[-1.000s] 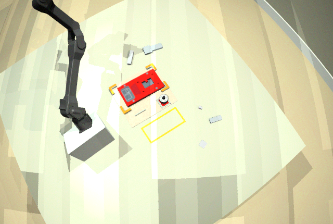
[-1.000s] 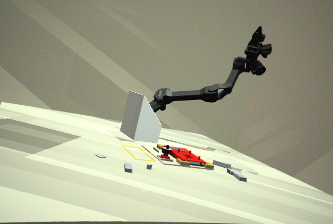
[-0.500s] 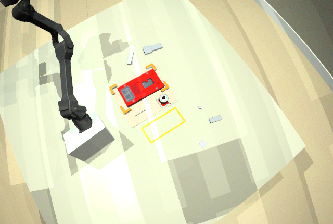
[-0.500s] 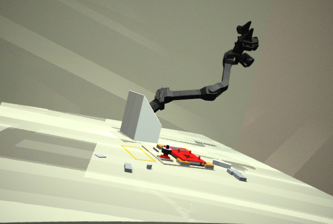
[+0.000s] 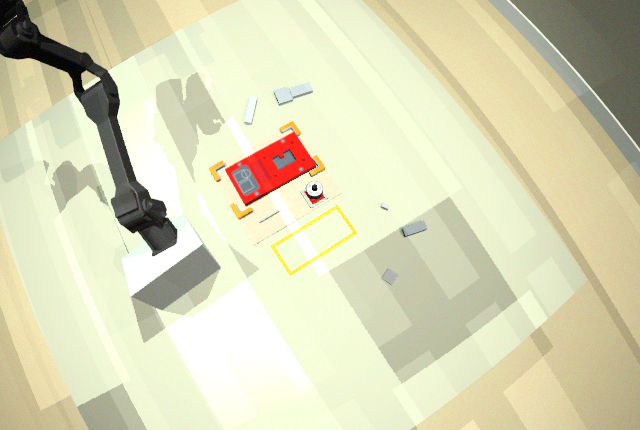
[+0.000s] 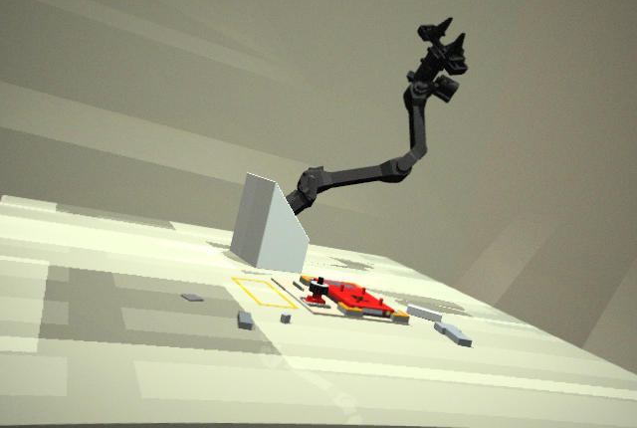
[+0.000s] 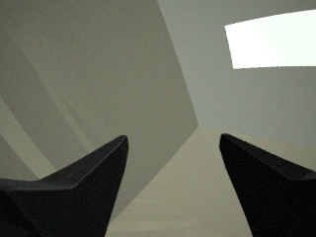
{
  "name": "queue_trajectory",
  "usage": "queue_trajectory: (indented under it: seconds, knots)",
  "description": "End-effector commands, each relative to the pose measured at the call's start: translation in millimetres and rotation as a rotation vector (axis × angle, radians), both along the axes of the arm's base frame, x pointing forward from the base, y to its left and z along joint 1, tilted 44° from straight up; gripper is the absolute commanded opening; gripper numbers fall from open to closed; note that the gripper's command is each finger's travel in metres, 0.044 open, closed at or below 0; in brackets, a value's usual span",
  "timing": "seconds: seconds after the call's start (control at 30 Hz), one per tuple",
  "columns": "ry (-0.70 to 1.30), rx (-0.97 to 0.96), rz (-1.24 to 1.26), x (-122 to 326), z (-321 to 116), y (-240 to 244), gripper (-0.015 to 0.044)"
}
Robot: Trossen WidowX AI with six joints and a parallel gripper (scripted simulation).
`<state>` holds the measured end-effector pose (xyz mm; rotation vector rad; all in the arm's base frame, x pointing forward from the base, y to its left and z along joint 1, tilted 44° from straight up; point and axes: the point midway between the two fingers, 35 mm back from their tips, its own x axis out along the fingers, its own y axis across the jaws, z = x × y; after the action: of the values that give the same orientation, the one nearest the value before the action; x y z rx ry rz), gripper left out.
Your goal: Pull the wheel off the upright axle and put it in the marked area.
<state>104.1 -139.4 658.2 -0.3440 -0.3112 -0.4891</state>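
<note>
The wheel point(image 5: 313, 194) point(image 6: 318, 288), with a white face and black rim, sits around the short black upright axle point(image 5: 314, 187) point(image 6: 320, 279) above a small red base point(image 5: 314, 200) point(image 6: 315, 299). The marked area is a yellow rectangular outline point(image 5: 305, 226) point(image 6: 278, 306) on the table, beside the beige board; nothing lies in it. My gripper point(image 6: 458, 26) point(image 7: 174, 141) is open with nothing between its fingers. It is high above the table, far from the wheel, its fingers pointing upward. In the top view only part of it shows at the top left corner.
A red plate point(image 5: 268, 173) point(image 6: 354, 297) lies between orange corner brackets point(image 5: 241, 210) beside the wheel. A tall white-grey block point(image 5: 178, 275) point(image 6: 275, 238) stands by the arm's base. Loose grey pieces point(image 5: 414, 229) point(image 5: 389, 276) point(image 5: 385, 206) point(image 6: 245, 320) and pale bars point(image 5: 250, 110) point(image 5: 293, 93) lie around.
</note>
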Motion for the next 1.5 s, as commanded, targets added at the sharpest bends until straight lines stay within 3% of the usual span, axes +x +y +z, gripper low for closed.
queue_trajectory:
  seconds: [0.0,0.47,0.77,1.1,1.27,1.47]
  knots:
    - [-0.048,0.080,0.051,0.7,-7.2,-26.1,0.0300]
    - [-0.157,0.481,0.264,41.1,-52.5,-107.9,0.0300]
    - [-0.139,0.765,0.371,93.9,-109.4,-147.2,0.0300]
    - [-0.043,1.054,0.458,166.8,-184.3,-164.5,0.0300]
    - [0.015,1.078,0.461,190.8,-211.8,-164.3,0.0300]
    - [0.103,1.307,0.484,236.0,-269.8,-157.7,0.0300]
